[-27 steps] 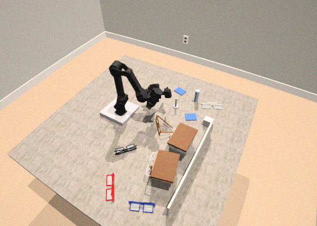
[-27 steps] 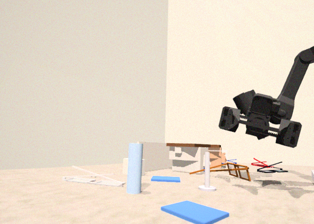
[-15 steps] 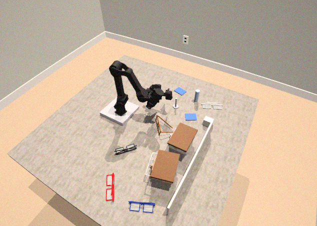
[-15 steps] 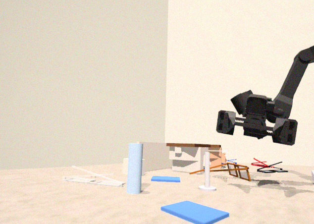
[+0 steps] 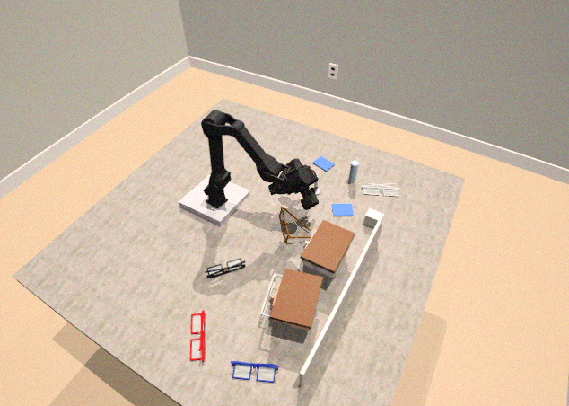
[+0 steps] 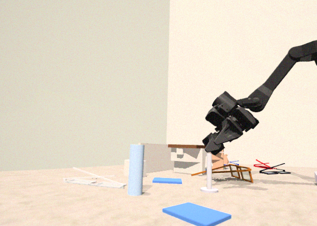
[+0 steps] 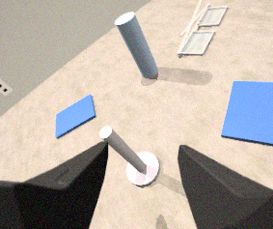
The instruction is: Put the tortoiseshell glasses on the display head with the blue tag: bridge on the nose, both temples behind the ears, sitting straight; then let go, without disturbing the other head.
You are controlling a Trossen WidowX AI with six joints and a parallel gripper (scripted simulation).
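Observation:
The tortoiseshell glasses (image 5: 298, 237) (image 6: 222, 171) stand tilted on the table, temples spread towards the nearer head (image 5: 328, 245) (image 6: 189, 157). The second head (image 5: 296, 298) (image 6: 218, 162) has a pale frame (image 5: 265, 304) at its face. Both have brown tops. I cannot make out a blue tag on either. My gripper (image 5: 312, 197) (image 6: 215, 146) (image 7: 143, 150) is partly open and holds nothing. It is above the table beside the glasses, close over a thin white post (image 6: 209, 170) (image 7: 124, 151); the glasses are out of the wrist view.
A light-blue cylinder (image 5: 353, 172) (image 6: 135, 169) (image 7: 138, 47), two blue pads (image 5: 343, 209) (image 5: 323, 163) and clear glasses (image 5: 377, 190) are beyond the post. A pale rail (image 5: 345, 289) runs behind the heads. Black (image 5: 224, 268), red (image 5: 203, 335) and blue (image 5: 254, 365) glasses lie on the other side.

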